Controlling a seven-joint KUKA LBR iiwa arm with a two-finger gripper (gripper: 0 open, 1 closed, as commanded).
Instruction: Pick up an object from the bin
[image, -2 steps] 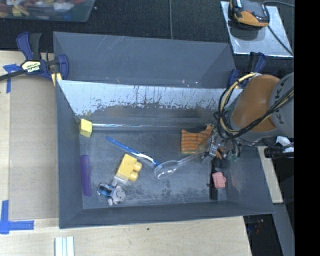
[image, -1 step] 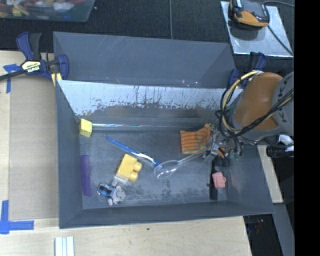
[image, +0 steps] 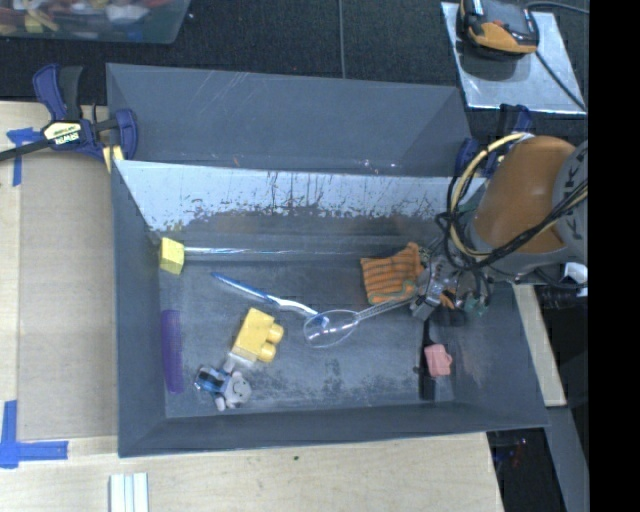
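My gripper is low at the bin's right side, under the orange wrist cover. Just to its left lies an orange ribbed piece, touching or nearly touching it. A clear plastic spoon lies on the floor with its bowl towards the middle, and its handle runs up-right to the gripper. Whether the handle is gripped is hidden. A small pink block sits below the gripper beside a black stick.
Further left lie a yellow toy block, a small blue and white toy, a purple cylinder by the left wall and a yellow cube in the back left corner. A thin blue and white strip lies mid-floor.
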